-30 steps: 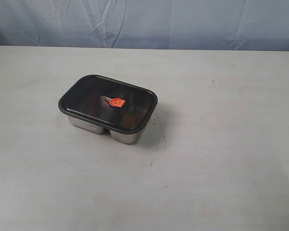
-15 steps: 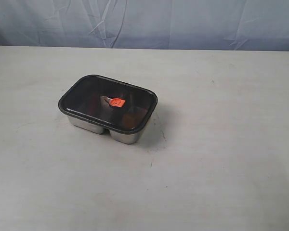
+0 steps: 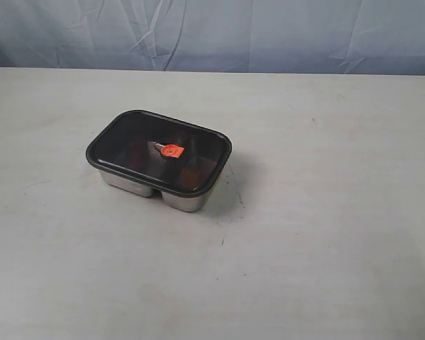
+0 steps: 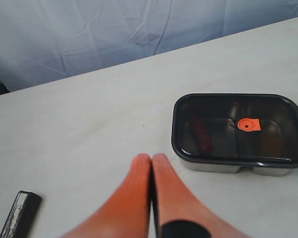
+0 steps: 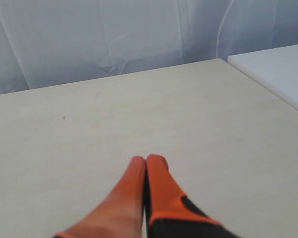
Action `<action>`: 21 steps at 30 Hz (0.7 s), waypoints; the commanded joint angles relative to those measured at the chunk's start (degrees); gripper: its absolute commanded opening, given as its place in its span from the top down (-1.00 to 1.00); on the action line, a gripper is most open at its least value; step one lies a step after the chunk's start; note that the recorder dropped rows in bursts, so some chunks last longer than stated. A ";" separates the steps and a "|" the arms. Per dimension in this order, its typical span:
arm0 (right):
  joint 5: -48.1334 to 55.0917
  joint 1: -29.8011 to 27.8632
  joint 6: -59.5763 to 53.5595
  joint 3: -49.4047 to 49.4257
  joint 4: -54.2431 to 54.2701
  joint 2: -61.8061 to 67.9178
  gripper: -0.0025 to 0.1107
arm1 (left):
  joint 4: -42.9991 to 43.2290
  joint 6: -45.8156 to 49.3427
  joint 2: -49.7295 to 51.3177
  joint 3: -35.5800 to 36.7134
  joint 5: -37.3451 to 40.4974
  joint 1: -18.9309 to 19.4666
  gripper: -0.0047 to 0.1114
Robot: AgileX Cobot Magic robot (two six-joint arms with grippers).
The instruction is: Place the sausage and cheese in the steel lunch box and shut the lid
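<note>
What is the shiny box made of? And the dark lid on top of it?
The steel lunch box looks like polished metal, probably stainless steel: its walls are silvery and reflect the table. The lid seems to be smoky, see-through plastic, since dim shapes show through it in the left wrist view. Its small orange valve looks like rubber or silicone, but that is a guess.

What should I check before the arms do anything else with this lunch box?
1. Lid seated flat on the steel lunch box: ok.
2. Sausage inside: ok, a reddish shape shows through the lid.
3. Cheese inside: cannot tell, only a faint orange blur under the lid.
4. Left gripper shut, empty, apart from the box: ok.
5. Right gripper shut, empty, over bare table: ok.
</note>
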 commanded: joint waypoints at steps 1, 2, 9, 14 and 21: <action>-0.26 -0.35 -0.41 0.10 -0.21 -0.41 0.97 | 0.03 -0.41 -0.26 0.10 0.09 0.39 0.92; -0.26 -0.35 -0.41 0.10 -0.21 -0.41 0.97 | 0.03 -0.41 -0.26 0.10 0.09 0.39 0.92; -0.14 -0.35 -0.41 0.10 -0.21 -0.41 0.97 | 0.52 -0.35 -0.67 0.10 0.09 -0.04 0.92; -0.14 -0.35 -0.41 0.10 -0.21 -0.41 0.97 | 0.99 -0.35 -0.95 1.02 -1.59 -0.04 0.92; -0.14 -0.35 -0.41 0.10 -0.21 -0.41 0.97 | 3.19 -1.61 -6.99 15.03 -17.68 -0.04 0.92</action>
